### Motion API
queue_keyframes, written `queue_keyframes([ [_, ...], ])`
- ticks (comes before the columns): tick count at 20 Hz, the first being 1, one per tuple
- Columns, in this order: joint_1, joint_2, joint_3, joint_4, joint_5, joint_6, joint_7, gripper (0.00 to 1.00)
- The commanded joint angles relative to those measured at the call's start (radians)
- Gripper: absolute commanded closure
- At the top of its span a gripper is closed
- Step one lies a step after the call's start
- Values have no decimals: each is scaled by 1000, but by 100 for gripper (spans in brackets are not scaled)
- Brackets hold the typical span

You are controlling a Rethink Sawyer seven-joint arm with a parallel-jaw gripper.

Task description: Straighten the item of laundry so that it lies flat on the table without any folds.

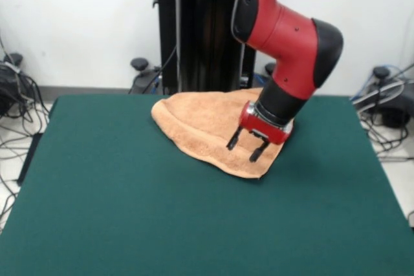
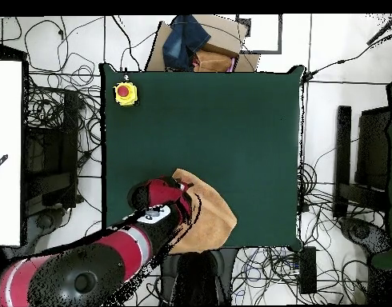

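Observation:
The orange-tan towel (image 1: 207, 124) lies folded over in a rough triangle on the far middle part of the green table (image 1: 129, 198), near the robot's pedestal. My gripper (image 1: 246, 147) hangs just above the towel's near right corner, its two black fingers (image 1: 233, 139) apart and empty. In the overhead view the towel (image 2: 209, 216) lies at the table's (image 2: 231, 128) bottom edge, and my arm covers its left part; the gripper (image 2: 163, 192) shows there as a red and dark shape. No tag or band stripes show.
A yellow box with a red button (image 2: 126, 93) sits at one table corner in the overhead view. Cardboard and blue cloth (image 2: 191, 44) lie beyond the table's top edge. Cables cover the floor around the table.

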Motion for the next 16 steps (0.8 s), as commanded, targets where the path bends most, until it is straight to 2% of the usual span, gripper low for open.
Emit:
queue_keyframes([
  [1, 72, 68, 36, 29, 149, 28, 333, 0],
  [9, 93, 55, 30, 33, 197, 26, 287, 0],
  [16, 48, 36, 46, 14, 170, -2, 237, 0],
])
